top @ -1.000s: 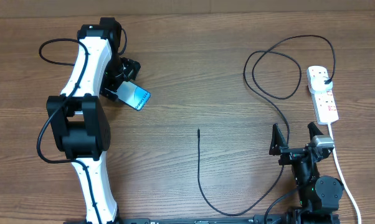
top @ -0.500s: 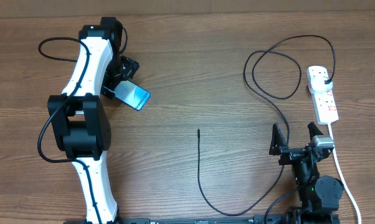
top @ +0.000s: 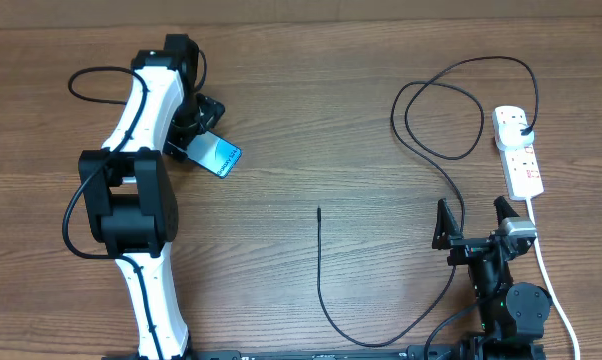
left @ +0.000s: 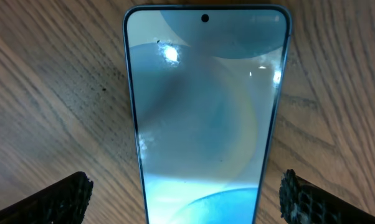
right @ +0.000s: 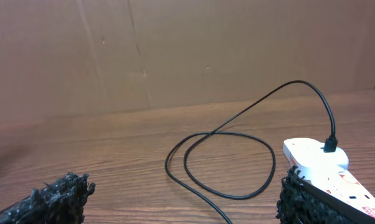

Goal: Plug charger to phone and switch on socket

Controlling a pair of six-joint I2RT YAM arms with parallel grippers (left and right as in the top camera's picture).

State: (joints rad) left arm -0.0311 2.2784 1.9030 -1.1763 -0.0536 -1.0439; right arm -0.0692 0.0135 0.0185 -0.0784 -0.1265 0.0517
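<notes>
Phone lay face up on the wooden desk, upper-left area, set diagonally, teal screen lit. L claw sat over its far end. In the left wrist view the phone ran up the middle w/ the L claw spread wide, one finger each side and a strip of bare desk btw each finger and the phone's edge, so not pinching it.

Charger: its small tip lay near desk centre, well apart from the phone. The cable ran down toward the front edge, curved right, went up past the R claw, looped, and ended at its black plug, seated in the far end of the power strip at the right side. White cord trailed from the strip toward the front.

R claw was spread too, holding nothing, w/ charger loop and power strip ahead of it. Switch position: couldn't tell.
</notes>
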